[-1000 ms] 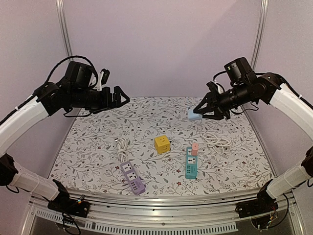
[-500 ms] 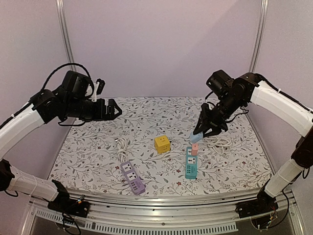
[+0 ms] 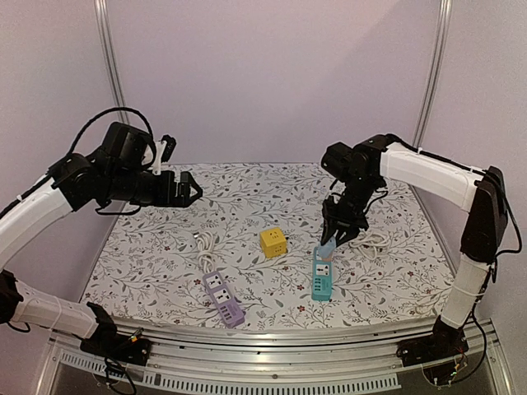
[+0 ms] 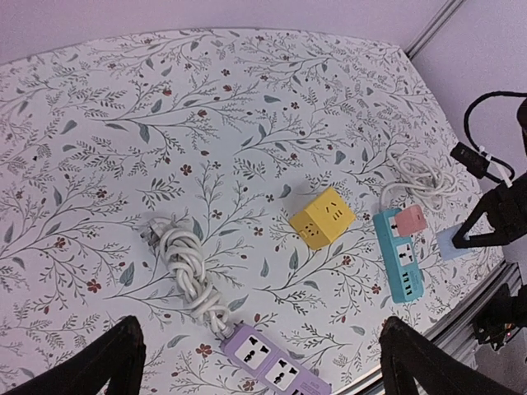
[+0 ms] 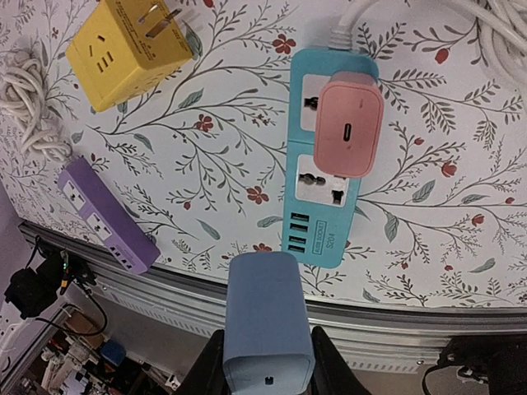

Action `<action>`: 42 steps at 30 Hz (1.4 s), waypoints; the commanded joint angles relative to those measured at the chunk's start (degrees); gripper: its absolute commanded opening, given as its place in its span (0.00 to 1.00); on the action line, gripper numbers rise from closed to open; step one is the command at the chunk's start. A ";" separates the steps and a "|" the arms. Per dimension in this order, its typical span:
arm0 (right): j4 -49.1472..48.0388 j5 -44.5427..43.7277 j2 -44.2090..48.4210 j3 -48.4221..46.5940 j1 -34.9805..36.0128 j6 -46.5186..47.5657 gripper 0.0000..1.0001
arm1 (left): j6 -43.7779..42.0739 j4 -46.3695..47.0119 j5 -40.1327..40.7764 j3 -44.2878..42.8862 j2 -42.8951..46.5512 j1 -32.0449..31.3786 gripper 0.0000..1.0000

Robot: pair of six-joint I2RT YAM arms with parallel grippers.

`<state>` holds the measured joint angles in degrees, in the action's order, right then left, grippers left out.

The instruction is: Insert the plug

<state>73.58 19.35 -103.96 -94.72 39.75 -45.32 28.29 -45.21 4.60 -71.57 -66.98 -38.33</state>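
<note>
Right hand (image 3: 333, 239) clamps the blue plug (image 5: 265, 317), prongs hidden, above the teal strip (image 5: 316, 216); left hand (image 3: 188, 188) gapes wide, empty.

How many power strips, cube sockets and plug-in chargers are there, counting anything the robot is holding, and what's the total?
Power strips: 2, the purple strip and the teal strip
Cube sockets: 1, the yellow cube
Plug-in chargers: 2, the pink charger and the blue charger
Total: 5
</note>
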 commanded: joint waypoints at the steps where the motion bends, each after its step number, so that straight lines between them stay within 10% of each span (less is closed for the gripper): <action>1: 0.01 -2.64 -3.71 0.34 0.25 3.04 0.00 | -2.44 -0.84 0.47 0.44 0.08 1.14 1.00; 42: -5.88 -6.61 -8.20 7.94 -0.34 1.67 0.00 | -3.16 2.11 -1.53 0.64 -2.90 2.99 1.00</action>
<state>68.88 13.15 -110.98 -88.05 39.68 -42.85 25.91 -43.55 3.46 -71.48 -69.89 -36.34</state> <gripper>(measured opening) 0.289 0.995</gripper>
